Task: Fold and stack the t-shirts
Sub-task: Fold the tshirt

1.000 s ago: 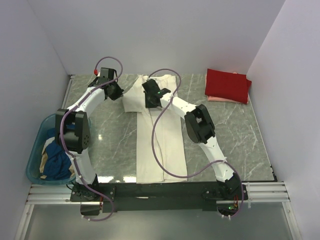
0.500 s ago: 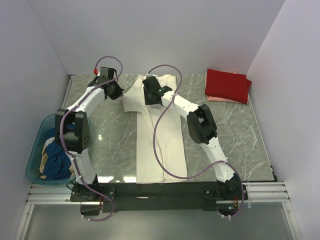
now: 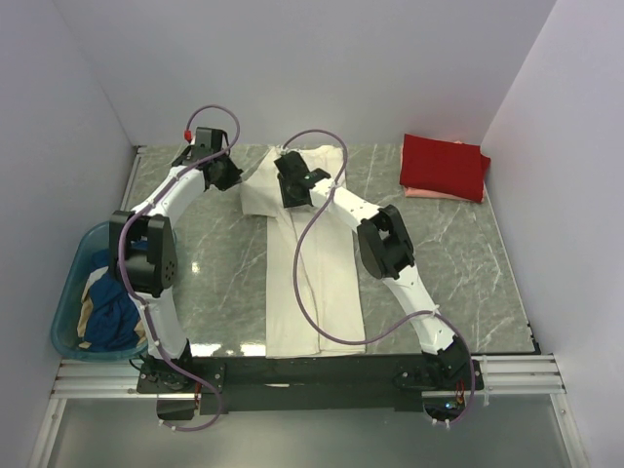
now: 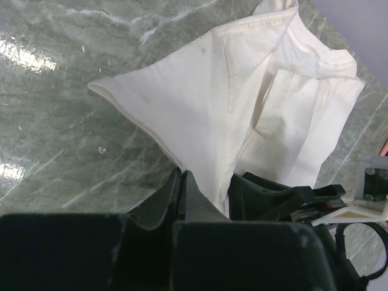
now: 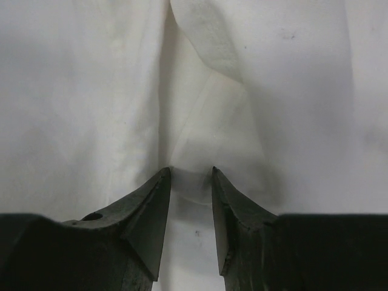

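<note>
right tool point(image 5: 190, 176) nudged leftward, closing on cream-white t-shirt point(image 3: 317, 283) | left tool point(image 4: 183, 176) clamps it

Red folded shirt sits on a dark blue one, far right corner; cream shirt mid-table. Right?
No: the top external view shows the red shirt on a pale pink shirt, not dark blue. The cream shirt is mid-table, as said.

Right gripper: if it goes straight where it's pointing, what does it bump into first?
The cream-white t-shirt: cloth lies between the parted tips of the right gripper, probably with the table just underneath.
</note>
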